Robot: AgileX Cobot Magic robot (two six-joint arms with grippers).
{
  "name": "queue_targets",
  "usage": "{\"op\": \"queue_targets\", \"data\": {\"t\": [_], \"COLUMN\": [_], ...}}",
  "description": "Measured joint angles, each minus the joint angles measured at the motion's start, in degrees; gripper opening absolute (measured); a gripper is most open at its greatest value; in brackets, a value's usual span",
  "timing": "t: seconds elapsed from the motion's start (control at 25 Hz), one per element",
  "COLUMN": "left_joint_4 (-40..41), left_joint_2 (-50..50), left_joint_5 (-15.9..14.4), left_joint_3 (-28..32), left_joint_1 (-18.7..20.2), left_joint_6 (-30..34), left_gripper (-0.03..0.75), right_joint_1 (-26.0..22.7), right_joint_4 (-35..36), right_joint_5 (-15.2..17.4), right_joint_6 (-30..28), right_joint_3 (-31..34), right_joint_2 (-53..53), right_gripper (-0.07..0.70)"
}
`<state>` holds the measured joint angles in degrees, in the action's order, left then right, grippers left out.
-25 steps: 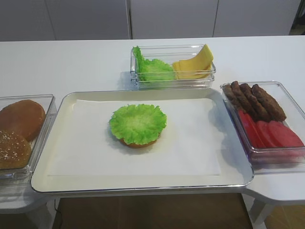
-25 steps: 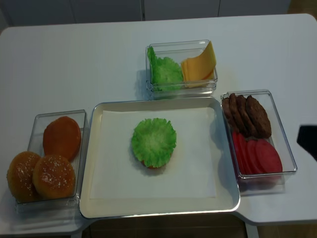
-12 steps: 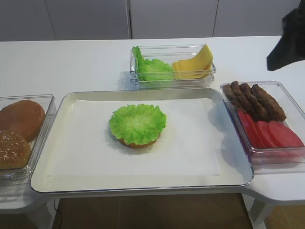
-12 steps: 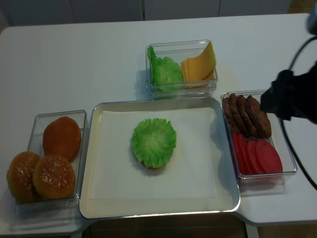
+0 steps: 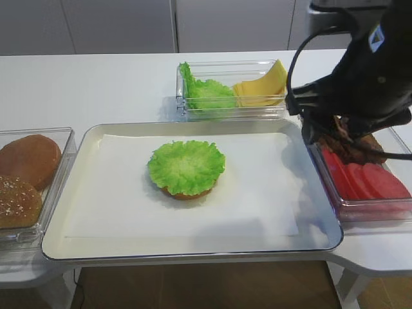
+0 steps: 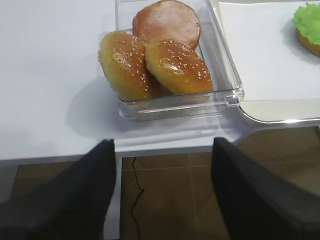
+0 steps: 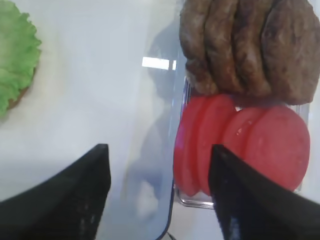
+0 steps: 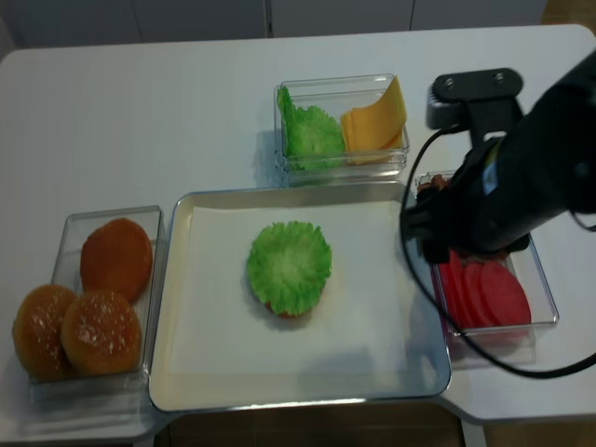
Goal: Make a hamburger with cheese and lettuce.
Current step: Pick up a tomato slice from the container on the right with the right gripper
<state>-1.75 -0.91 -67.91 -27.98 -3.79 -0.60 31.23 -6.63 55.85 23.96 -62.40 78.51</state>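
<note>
The hamburger [image 5: 186, 168] is a bun base under a frilly lettuce leaf, in the middle of the tray [image 5: 193, 250]; no tomato shows on it. It also shows in the realsense view [image 8: 289, 266] and at the right wrist view's left edge [image 7: 15, 60]. More lettuce [image 5: 207, 94] and the cheese slices [image 5: 261, 87] sit in a clear box at the back. My right gripper [image 7: 159, 152] is open and empty, above the tray's right rim and the tomato slices [image 7: 250, 145]. My left gripper [image 6: 162, 150] is open and empty, off the table's front left edge.
A clear box at the right holds brown patties [image 7: 245, 45] and the tomato slices [image 8: 484, 291]; the right arm [image 5: 360, 77] hangs over it. A clear box at the left holds buns [image 6: 165, 60], also seen from above [image 8: 116, 256].
The right arm has come in from the right edge and now hangs over the patty and tomato box next to the tray. Nothing on the table has moved.
</note>
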Motion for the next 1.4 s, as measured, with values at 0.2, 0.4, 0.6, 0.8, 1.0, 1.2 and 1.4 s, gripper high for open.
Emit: {"op": "queue_targets", "data": {"t": [0.2, 0.4, 0.6, 0.8, 1.0, 1.2, 1.4], "left_joint_4": [0.0, 0.0, 0.0, 0.0, 0.0, 0.0, 0.0], "left_joint_2": [0.0, 0.0, 0.0, 0.0, 0.0, 0.0, 0.0], "left_joint_5": [0.0, 0.0, 0.0, 0.0, 0.0, 0.0, 0.0], "left_joint_3": [0.0, 0.0, 0.0, 0.0, 0.0, 0.0, 0.0], "left_joint_1": [0.0, 0.0, 0.0, 0.0, 0.0, 0.0, 0.0], "left_joint_6": [0.0, 0.0, 0.0, 0.0, 0.0, 0.0, 0.0], "left_gripper": [0.445, 0.445, 0.445, 0.445, 0.445, 0.443, 0.429], "right_joint_1": [1.7, 1.7, 1.7, 1.7, 1.7, 1.7, 1.7], "right_joint_4": [-3.0, -4.0, -4.6, -6.0, -6.4, -7.1, -7.4], "right_joint_5": [0.4, 0.7, 0.7, 0.4, 0.3, 0.1, 0.1], "right_joint_6": [2.5, 2.7, 2.7, 2.7, 2.7, 2.7, 2.7], "right_joint_3": [-0.1, -0.1, -0.1, -0.1, -0.1, -0.1, -0.1], "right_joint_2": [3.2, 5.0, 7.7, 9.2, 10.4, 10.7, 10.7], "right_gripper": [0.427, 0.355, 0.337, 0.336, 0.314, 0.265, 0.223]}}
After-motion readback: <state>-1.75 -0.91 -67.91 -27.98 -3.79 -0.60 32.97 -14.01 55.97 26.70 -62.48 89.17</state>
